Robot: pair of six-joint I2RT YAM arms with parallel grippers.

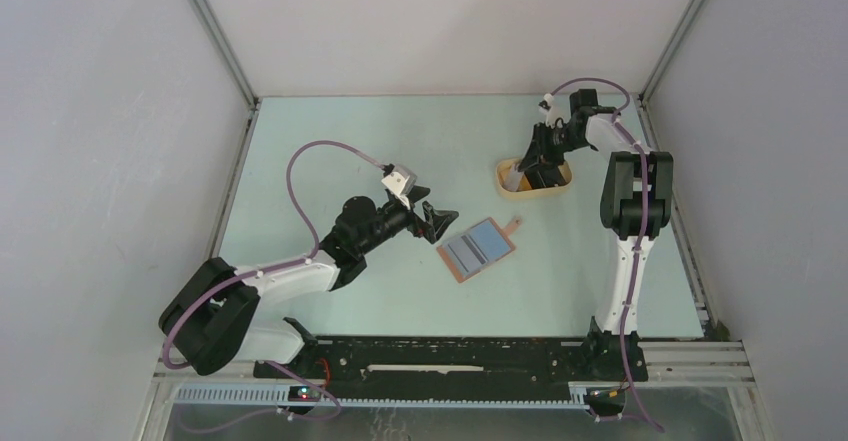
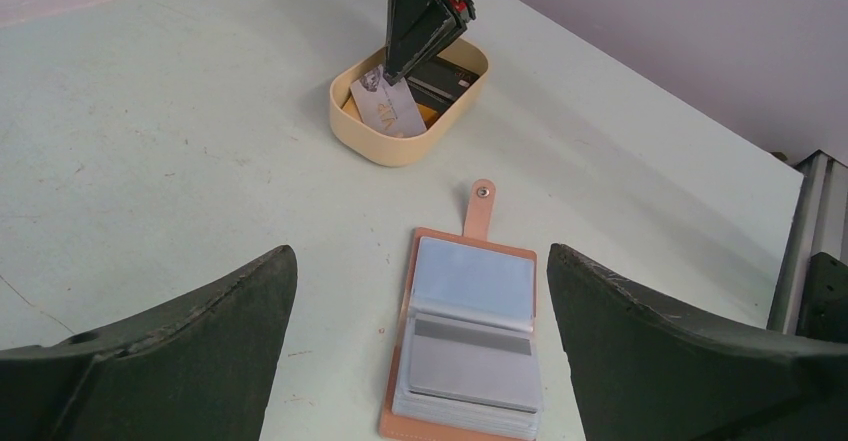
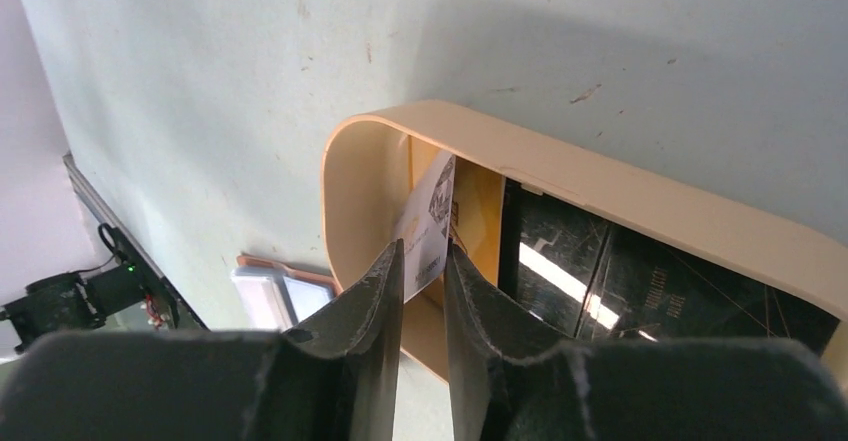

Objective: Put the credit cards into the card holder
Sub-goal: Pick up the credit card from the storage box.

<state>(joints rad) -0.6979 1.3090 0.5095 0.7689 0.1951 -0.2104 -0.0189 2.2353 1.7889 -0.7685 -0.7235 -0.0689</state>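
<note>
Tan tray [image 3: 600, 176] around pinched card [image 3: 431, 213]

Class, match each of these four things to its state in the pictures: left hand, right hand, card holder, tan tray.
Things:
1 left hand
2 right hand
3 card holder
4 tan tray

States:
a lying open and flat
b has dark cards inside
c wide open, holding nothing
d closed on a pale card

Pairs: 1-c; 2-d; 3-a; 4-b
</note>
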